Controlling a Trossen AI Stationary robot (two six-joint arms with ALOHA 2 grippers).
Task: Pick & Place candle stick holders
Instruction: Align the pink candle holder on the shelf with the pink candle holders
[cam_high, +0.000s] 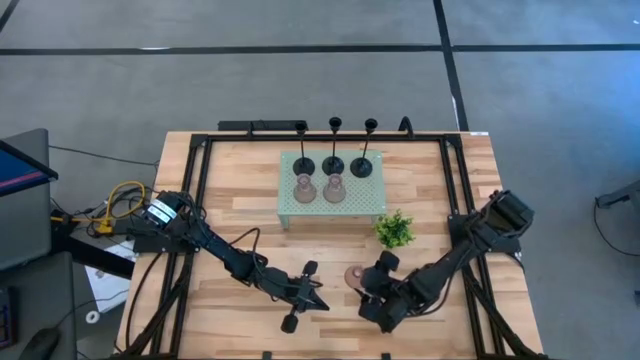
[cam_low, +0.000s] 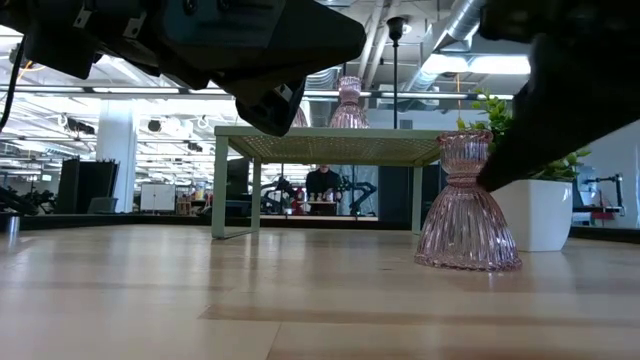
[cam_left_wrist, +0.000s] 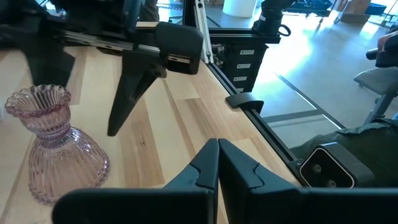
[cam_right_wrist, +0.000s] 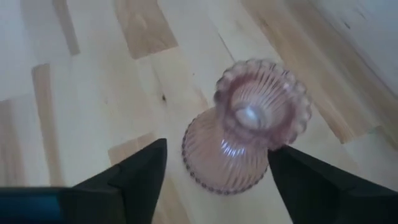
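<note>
Here the pink candle stick holder stands just ahead of the right end effector's spread fingers.

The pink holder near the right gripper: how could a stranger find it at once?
Start at the green tray at the table's back, then come to the plant beside it. Nearer the front stands the pink holder, upright on bare wood by the open right gripper. Unlike the other pink holders, it is off the tray.
</note>
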